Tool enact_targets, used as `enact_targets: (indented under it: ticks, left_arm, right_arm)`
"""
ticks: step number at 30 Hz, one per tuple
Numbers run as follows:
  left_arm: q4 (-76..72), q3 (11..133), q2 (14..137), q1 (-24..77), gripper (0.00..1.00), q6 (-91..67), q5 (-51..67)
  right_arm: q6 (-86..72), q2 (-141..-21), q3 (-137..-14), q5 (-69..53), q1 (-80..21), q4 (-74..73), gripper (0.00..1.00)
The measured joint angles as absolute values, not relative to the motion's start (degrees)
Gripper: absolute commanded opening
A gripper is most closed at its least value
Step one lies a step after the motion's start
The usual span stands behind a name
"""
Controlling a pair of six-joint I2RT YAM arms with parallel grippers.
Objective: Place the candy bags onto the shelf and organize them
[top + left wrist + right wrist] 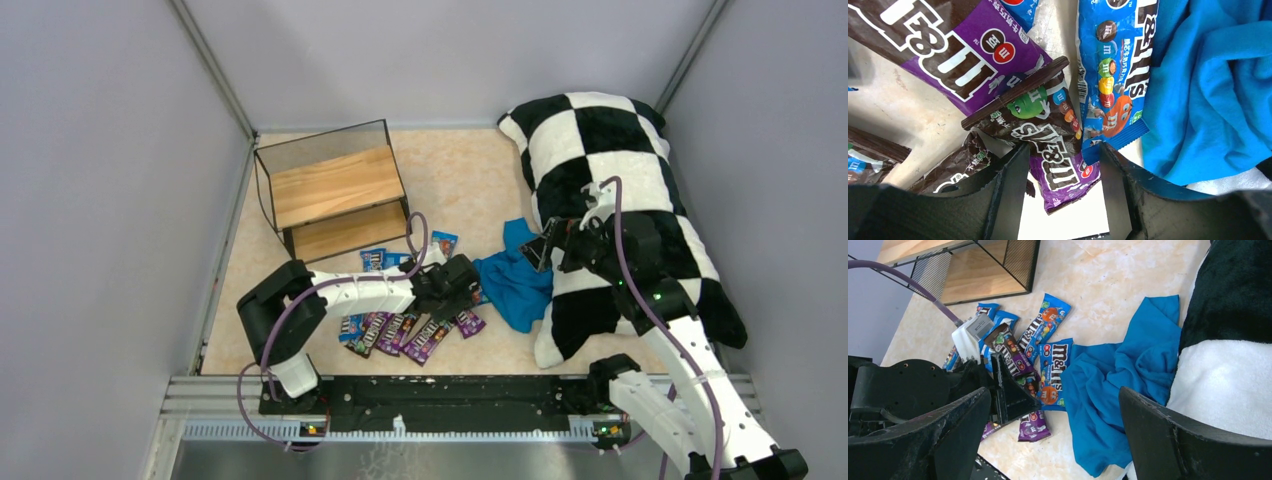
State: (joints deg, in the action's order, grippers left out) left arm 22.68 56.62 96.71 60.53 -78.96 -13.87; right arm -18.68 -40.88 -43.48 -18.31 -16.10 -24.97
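Note:
Several purple and blue candy bags lie in a pile on the table near the front, below the shelf, whose two wooden boards carry nothing. My left gripper is low over the right end of the pile. In the left wrist view it is open, and its fingers straddle a purple bag that lies beside a blue bag. My right gripper is open and empty above the pillow's left edge. In the right wrist view it looks down on the bags and the shelf.
A crumpled blue cloth lies right of the pile, touching the blue bags; it also shows in the left wrist view. A big black-and-white checkered pillow fills the right side. Grey walls enclose the table.

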Motion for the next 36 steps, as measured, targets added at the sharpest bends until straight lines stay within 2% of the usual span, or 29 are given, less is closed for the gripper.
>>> enact_targets:
  ticks: [3,8,10,17,22,36]
  left_arm:
    - [23.0,56.6,96.7,60.6,0.62,-78.9,-14.2]
    - [24.7,56.6,96.3,60.8,0.72,-77.2,-14.7]
    - [25.9,56.6,96.0,60.8,0.72,-76.2,-14.9]
    - [26.3,55.9,93.1,60.8,0.61,-74.8,-15.5]
    - [25.0,55.4,93.3,60.8,0.56,-74.8,-15.5]
    - [22.1,53.7,94.1,60.7,0.22,-76.7,-15.3]
  right_arm:
    - [-18.7,-40.9,-43.4,-18.3,-16.1,-24.9,0.99]
    - [-18.7,-40.9,-42.7,-18.3,-16.1,-25.0,0.99]
    - [-18.7,-41.0,-42.7,-18.3,-16.1,-24.9,0.99]
    - [-19.0,-41.0,-42.7,-18.3,-16.1,-24.9,0.99]
    - [-19.1,-41.4,-42.7,-18.3,-16.1,-24.9,0.99]
    - [-19.3,-41.4,-42.7,-18.6,-16.1,-24.9,0.99]
